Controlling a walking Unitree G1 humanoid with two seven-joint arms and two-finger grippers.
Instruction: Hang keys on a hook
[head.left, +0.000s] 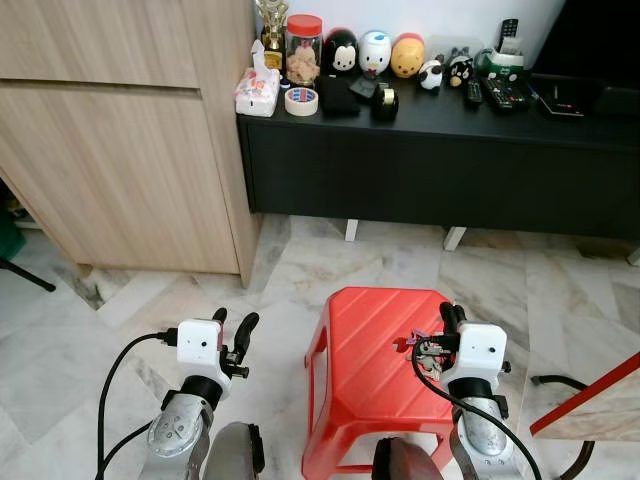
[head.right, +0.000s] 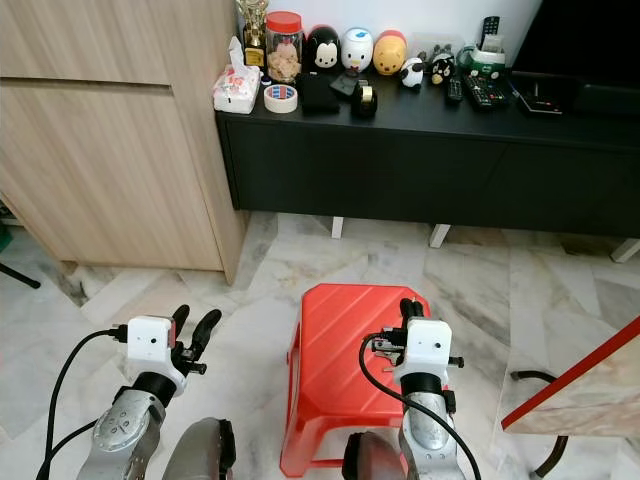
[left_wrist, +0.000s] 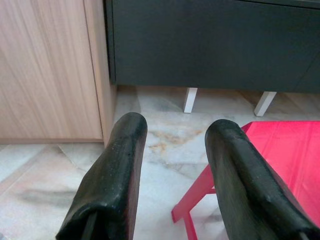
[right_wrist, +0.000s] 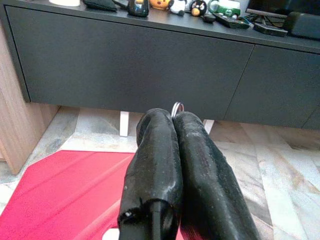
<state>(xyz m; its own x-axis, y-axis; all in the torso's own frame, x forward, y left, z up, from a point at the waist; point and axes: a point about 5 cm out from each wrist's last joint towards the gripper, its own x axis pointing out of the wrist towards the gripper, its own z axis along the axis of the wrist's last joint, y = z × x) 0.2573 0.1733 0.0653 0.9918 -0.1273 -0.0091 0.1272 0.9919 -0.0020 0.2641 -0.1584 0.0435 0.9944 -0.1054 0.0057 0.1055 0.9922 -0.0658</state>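
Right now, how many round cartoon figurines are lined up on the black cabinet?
3, side by side at the back: a black one nearest the jar, a white one in the middle, a yellow one beside it.

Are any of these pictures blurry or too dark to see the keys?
Left eye view: bright and sharp, the keys dangle beside the right gripper over the red stool. Right wrist view: well lit, the close-up fingers look soft and hide all but a ring. Left wrist view: clear, with the left gripper open.
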